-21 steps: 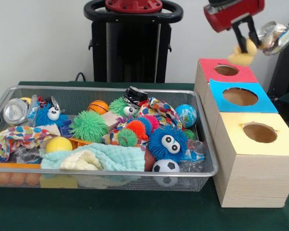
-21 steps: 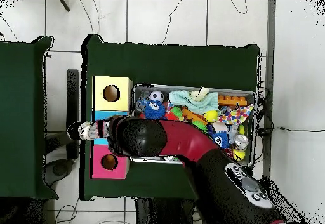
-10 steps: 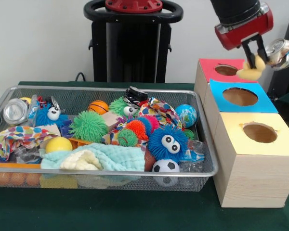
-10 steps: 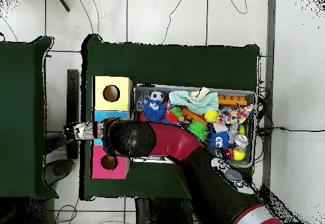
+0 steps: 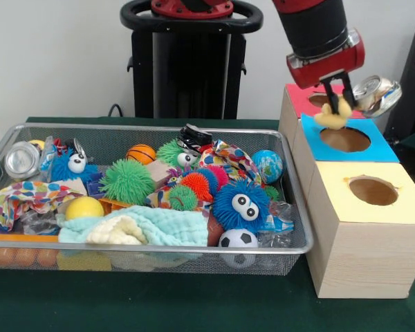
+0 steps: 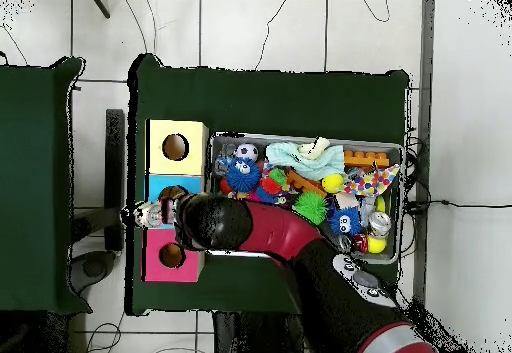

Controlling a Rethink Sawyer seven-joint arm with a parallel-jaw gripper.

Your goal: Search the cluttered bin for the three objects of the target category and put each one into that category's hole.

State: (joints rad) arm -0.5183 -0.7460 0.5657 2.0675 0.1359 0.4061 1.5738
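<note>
1. soccer ball (image 5: 237,239), small and black-and-white, sits at the wire bin's (image 5: 301,232) nearest corner, low and well to the left of the jaws in the front view.
2. yellow-topped box (image 5: 373,191) stands nearest of the three wooden boxes, its round hole open, below and in front of the jaws.
3. pale green cloth (image 5: 152,227) lies along the bin's front wall, with a yellow ball (image 5: 84,207) just beside its left end.
4. blue fuzzy ball with googly eyes (image 5: 241,205) rests behind the soccer ball; a green spiky ball (image 5: 126,181) and an orange spiky ball (image 5: 194,185) lie further left.
5. blue-topped box (image 5: 346,140) is the middle one; the jaws hang just above the far rim of its hole.
6. gripper (image 5: 337,90) points down from the red and black arm (image 5: 317,34), its jaws clamped on a pale yellow soft piece dangling over the blue hole, with a crushed silver can (image 5: 377,95) that sticks out to the right of them, not gripped between them.
7. red-topped box (image 5: 301,102) is directly behind the jaws, its hole partly hidden by them.
8. basketball (image 5: 141,153), globe ball (image 5: 268,165) and another silver can (image 5: 22,160) lie toward the bin's far side, all well left of the jaws.
9. overhead view shows the arm crossing the bin and the crushed can (image 6: 143,213) beside the box row.
</note>
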